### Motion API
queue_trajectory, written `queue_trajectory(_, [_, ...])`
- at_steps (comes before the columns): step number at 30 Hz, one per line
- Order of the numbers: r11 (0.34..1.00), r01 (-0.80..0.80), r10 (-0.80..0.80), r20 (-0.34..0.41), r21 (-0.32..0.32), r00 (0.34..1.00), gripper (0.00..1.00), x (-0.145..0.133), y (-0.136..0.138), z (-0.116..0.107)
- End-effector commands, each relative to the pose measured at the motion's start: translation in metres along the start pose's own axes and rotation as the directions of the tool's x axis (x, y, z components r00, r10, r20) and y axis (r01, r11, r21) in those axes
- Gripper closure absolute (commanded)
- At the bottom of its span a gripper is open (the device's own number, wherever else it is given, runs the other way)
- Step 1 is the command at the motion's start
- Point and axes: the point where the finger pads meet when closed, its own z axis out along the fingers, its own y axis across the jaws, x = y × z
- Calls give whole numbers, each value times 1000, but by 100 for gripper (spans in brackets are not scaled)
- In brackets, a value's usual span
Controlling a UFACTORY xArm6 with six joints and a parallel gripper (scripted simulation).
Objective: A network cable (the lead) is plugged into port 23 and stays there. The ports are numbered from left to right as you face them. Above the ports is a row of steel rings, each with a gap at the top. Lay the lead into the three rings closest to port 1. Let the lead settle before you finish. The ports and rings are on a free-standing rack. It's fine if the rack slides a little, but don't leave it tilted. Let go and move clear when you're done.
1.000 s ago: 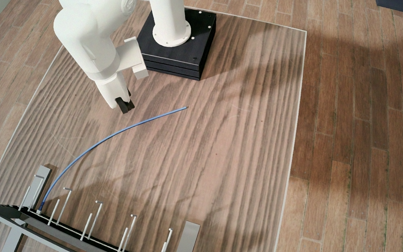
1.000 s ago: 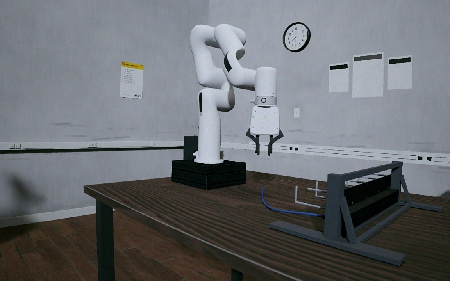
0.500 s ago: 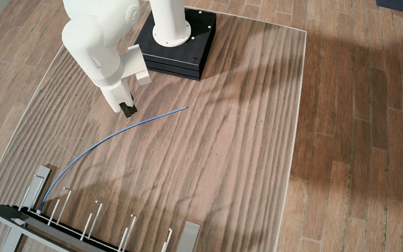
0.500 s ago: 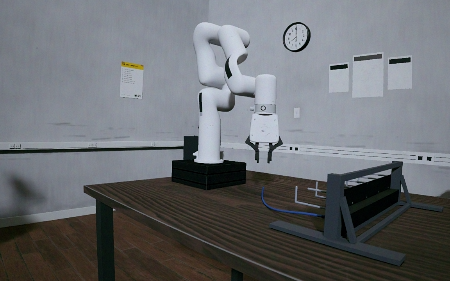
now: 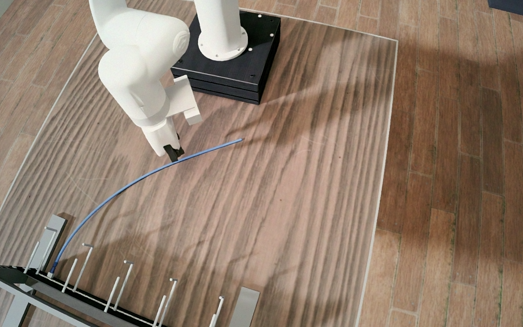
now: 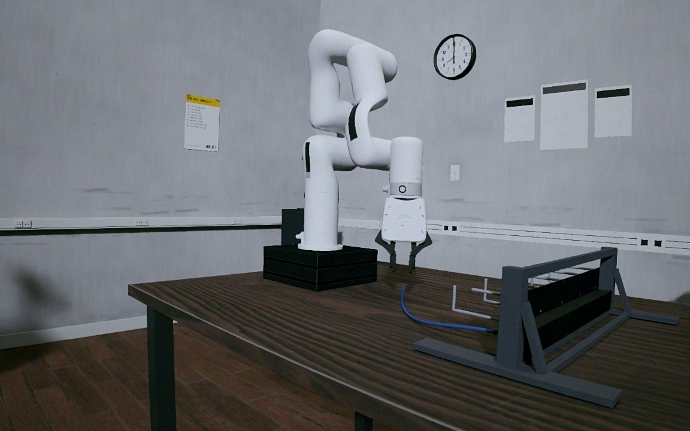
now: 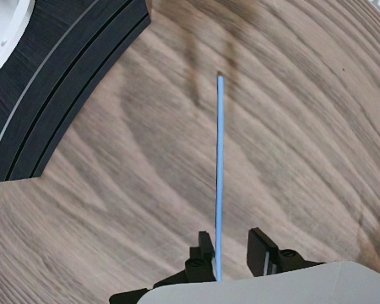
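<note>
The blue lead (image 5: pixel 125 187) (image 6: pixel 444 324) (image 7: pixel 219 164) lies in a long curve on the table. One end is plugged into the rack (image 5: pixel 244 307) (image 6: pixel 513 300) near its left end in the overhead view, and the free end points toward the robot base. My gripper (image 5: pixel 174 153) (image 6: pixel 402 266) (image 7: pixel 227 247) hangs a little above the lead, near its free end. The fingers are partly open and hold nothing. In the wrist view the lead runs between them, close to the left finger. The white steel rings (image 5: pixel 86 260) (image 6: pixel 465 306) stick out in a row from the rack, and the lead lies in none of them.
The black robot base (image 5: pixel 234 69) (image 6: pixel 319 265) (image 7: pixel 55 62) stands at the far side of the table. The rack stands upright along the near edge in the overhead view.
</note>
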Motion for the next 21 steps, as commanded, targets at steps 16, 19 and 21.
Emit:
queue_trajectory(16, [1000,0,0,3,-4,1000,67,-3,3,53])
queue_trajectory(19, [1000,0,0,3,-4,1000,67,-3,3,56])
queue_trajectory(21, [1000,0,0,3,-4,1000,67,-3,3,56])
